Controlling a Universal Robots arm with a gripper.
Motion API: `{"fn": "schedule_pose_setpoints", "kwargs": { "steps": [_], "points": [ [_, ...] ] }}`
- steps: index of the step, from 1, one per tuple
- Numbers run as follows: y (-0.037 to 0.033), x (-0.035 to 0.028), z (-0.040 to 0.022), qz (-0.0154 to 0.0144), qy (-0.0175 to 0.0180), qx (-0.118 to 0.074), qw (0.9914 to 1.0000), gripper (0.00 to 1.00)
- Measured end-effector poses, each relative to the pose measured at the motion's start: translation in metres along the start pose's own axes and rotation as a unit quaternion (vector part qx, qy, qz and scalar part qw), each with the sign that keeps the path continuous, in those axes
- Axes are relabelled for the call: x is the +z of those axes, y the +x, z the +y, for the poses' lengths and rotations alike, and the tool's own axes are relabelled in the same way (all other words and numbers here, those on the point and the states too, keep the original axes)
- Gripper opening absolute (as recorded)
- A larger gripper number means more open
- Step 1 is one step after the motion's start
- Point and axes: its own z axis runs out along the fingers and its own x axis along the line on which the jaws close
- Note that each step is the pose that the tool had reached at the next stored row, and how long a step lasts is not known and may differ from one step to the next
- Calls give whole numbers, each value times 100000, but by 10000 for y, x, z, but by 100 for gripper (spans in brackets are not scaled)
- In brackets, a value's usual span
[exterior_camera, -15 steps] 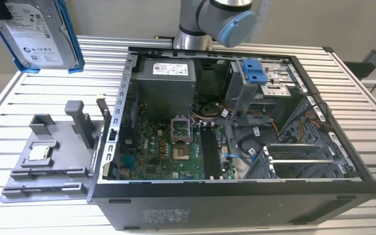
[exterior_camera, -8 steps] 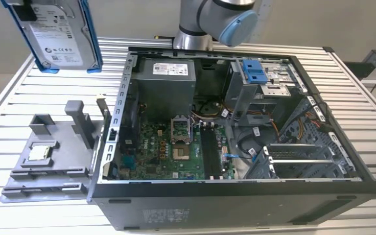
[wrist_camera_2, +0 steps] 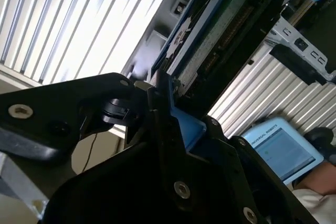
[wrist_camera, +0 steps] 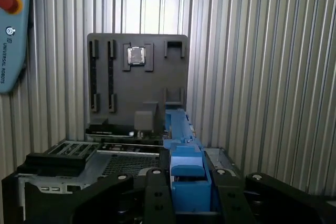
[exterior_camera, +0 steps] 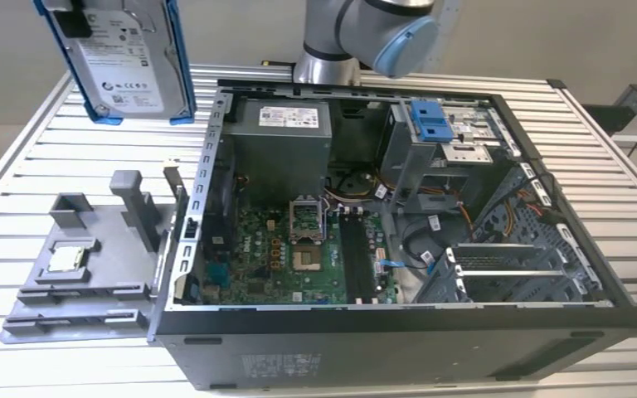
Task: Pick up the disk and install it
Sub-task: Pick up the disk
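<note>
one disk (exterior_camera: 130, 62) hangs clamped by its blue frame in the pincer (wrist_camera: 188, 186), long axis upright, high over the tabletop (exterior_camera: 31, 141) at the exterior view's far left; the open computer case (exterior_camera: 407, 340) lies lower, toward the exterior view's right.

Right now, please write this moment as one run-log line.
end effector: shut on disk | disk: in air, at exterior view's left of case | case: open, disk not installed
</note>
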Motion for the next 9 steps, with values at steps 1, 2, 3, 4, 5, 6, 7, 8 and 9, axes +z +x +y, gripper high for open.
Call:
{"fn": "schedule_pose_setpoints", "kwargs": {
  "steps": [1,2,3,4,5,6,7,8,9],
  "points": [
    [4,2,-46,4,-30,2,100000,0],
    [8,3,-91,1,-58,-1,100000,0],
    [15,5,-137,-1,-100,-2,100000,0],
    [21,7,-179,-7,-129,-2,100000,0],
    [29,9,-225,-5,-174,4,100000,0],
    [37,10,-270,-5,-217,4,100000,0],
    [46,12,-316,-9,-259,-1,100000,0],
    [54,14,-361,-8,-301,1,100000,0],
    [64,15,-408,-10,-341,6,99999,0]
  ]
}}
